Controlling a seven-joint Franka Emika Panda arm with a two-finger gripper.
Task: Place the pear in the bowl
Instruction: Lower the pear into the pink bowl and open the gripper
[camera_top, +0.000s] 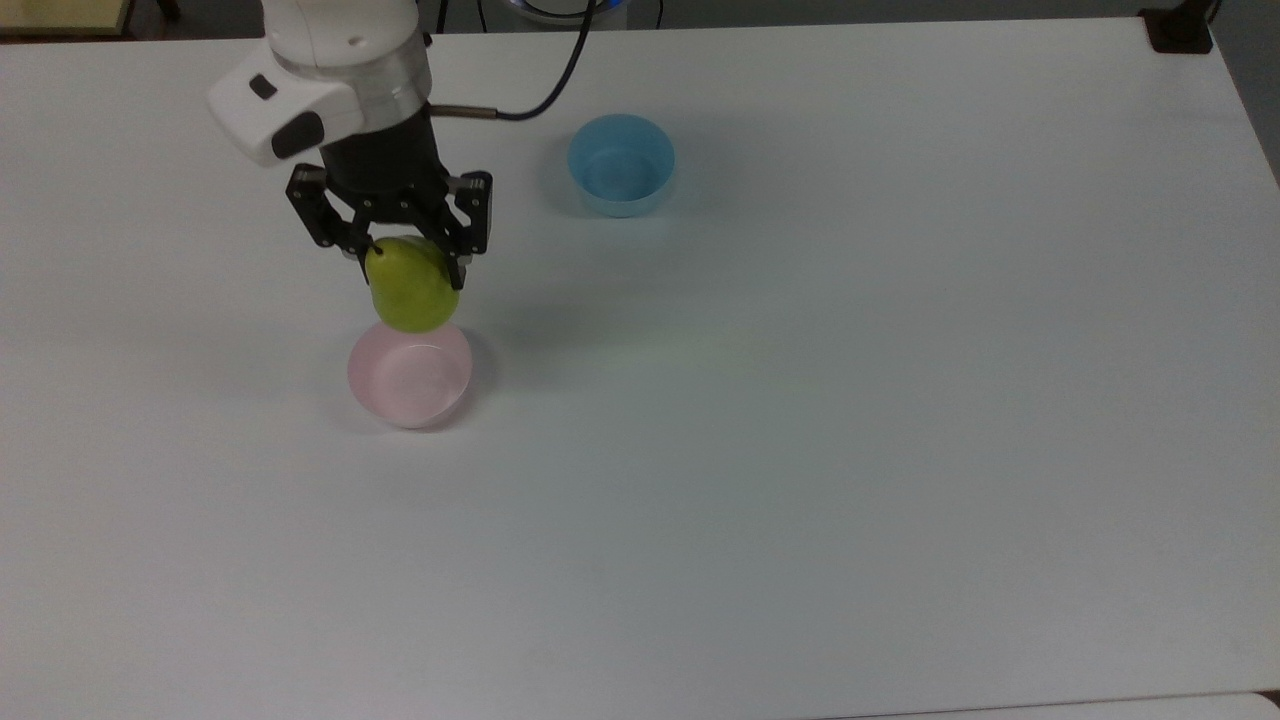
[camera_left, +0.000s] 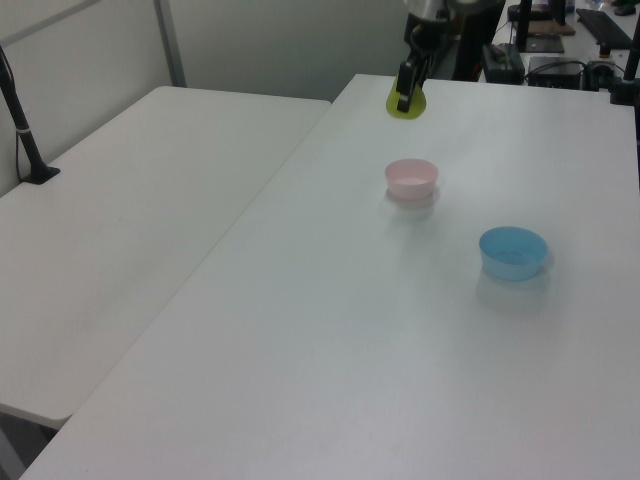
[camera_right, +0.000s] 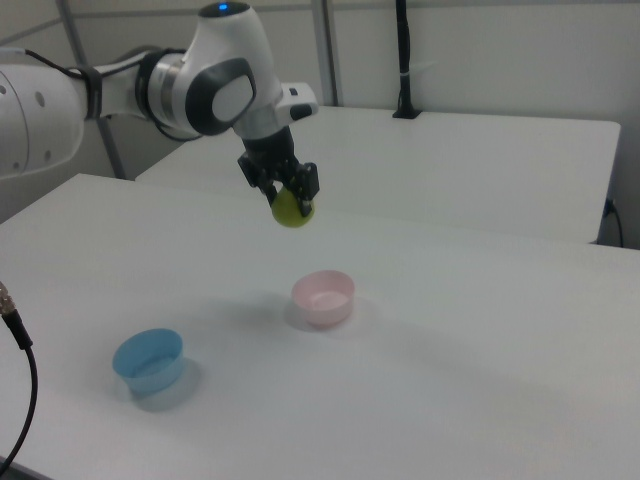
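Top view, operator: you see the pincer (camera_top: 408, 262) clamped on the narrow upper part of the yellow-green pear (camera_top: 412, 292), its two black fingers pressing from either side. The pear hangs clear of the white table (camera_top: 850, 420), broad end down, and in the top view it sits just above the rim of the pale pink bowl (camera_top: 410, 372), overlapping that rim slightly.

Right view: the pear (camera_right: 293, 209) is held in the air, well above the table, with the pink bowl (camera_right: 323, 297) below it and a little toward the right view's right. Notice that the pear is not yet inside the bowl.

Left view: the pear (camera_left: 405, 102) and pincer (camera_left: 408, 92) appear beyond the pink bowl (camera_left: 412, 178), near the table's far edge.

A light blue bowl (camera_top: 621, 164) stands apart from the pink one, toward the top view's upper right; both bowls are upright and hold nothing. A black cable (camera_top: 560, 70) runs from the arm's wrist.
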